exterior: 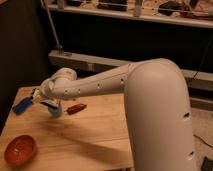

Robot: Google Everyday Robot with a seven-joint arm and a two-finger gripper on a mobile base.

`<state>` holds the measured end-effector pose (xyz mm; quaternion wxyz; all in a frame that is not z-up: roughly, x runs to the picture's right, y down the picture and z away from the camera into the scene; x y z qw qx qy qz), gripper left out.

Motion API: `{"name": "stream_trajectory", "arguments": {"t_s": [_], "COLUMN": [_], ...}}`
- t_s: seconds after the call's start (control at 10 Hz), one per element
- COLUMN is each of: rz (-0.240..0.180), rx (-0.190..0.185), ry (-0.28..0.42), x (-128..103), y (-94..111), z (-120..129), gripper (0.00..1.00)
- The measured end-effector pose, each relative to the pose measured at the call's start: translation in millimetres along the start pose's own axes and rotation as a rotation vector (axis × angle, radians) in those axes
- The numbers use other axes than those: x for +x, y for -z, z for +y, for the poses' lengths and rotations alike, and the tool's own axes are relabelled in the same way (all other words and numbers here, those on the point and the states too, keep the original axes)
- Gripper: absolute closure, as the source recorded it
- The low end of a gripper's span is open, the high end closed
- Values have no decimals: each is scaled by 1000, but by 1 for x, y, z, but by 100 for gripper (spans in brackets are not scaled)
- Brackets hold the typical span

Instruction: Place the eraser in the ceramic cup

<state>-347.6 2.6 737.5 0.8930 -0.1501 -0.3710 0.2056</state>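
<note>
While its open-or-closed state is unclear, the gripper (45, 100) hangs over the cup (56, 111), beside a blue piece (22, 106).

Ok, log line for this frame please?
gripper: far-left over table, above ceramic cup | eraser: not discernible | red-brown oblong: right of cup | orange bowl: near-left corner

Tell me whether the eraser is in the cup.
Cannot tell. The gripper hangs right over the cup, hiding its inside; no eraser shows.
</note>
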Motion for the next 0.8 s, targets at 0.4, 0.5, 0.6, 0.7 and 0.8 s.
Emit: {"name": "stream_trajectory", "arguments": {"t_s": [0.4,0.5,0.6,0.7,0.8], "rz": [-101,-138,-166,-193,-203], "rx": [-33,-44,-52,-58,-58], "ry": [-74,-101,-122,-141,-147], "x": [-5,-4,-2,3,8], "y": [-4,-4,-4,-2,-1], "z": [2,4,6,7,7], "gripper": [79,79,79,79,79]}}
